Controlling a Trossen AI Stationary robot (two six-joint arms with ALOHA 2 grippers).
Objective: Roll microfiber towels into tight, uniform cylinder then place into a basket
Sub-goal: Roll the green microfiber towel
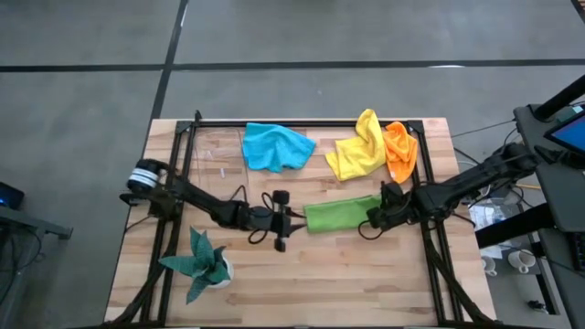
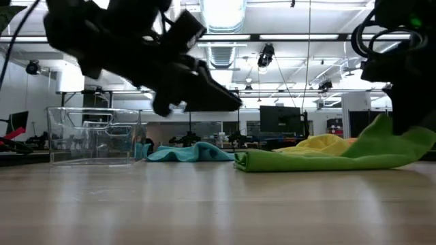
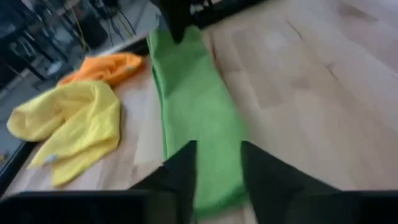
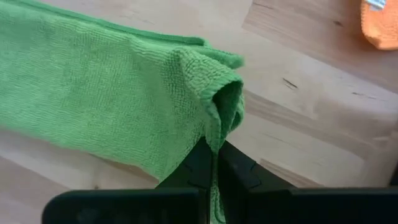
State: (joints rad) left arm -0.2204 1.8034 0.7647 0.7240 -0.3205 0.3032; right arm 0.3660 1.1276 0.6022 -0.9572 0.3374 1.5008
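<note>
The basket (image 2: 92,136) sits empty toward the bench's (image 1: 366,283) far left corner, well apart from the work, so nothing has been delivered yet. A potted plant (image 1: 203,263) stands near the left front and plays no part.

The left pincer (image 1: 285,220) hovers above the green towel's (image 1: 340,216) left end; in the left wrist view its fingers (image 3: 180,180) straddle the near edge of the cloth with a gap between them, partly closed, and they have not bitten yet. That position suits pinning or picking up this end, probably so the strip can be held taut.

The green towel lies folded into a long narrow band across the middle of the bench, a shape that looks made ready for rolling from one end.

The right pincer (image 4: 214,163) is clamped on the towel's right corner, which rises in a small peak above the closed jaws; lifting that corner likely starts the first turn of the roll.

Behind, the blue towel (image 1: 276,146) lies crumpled toward the far left, the yellow (image 1: 358,151) and orange (image 1: 399,149) touching at the far right, all waiting, unrolled.
</note>
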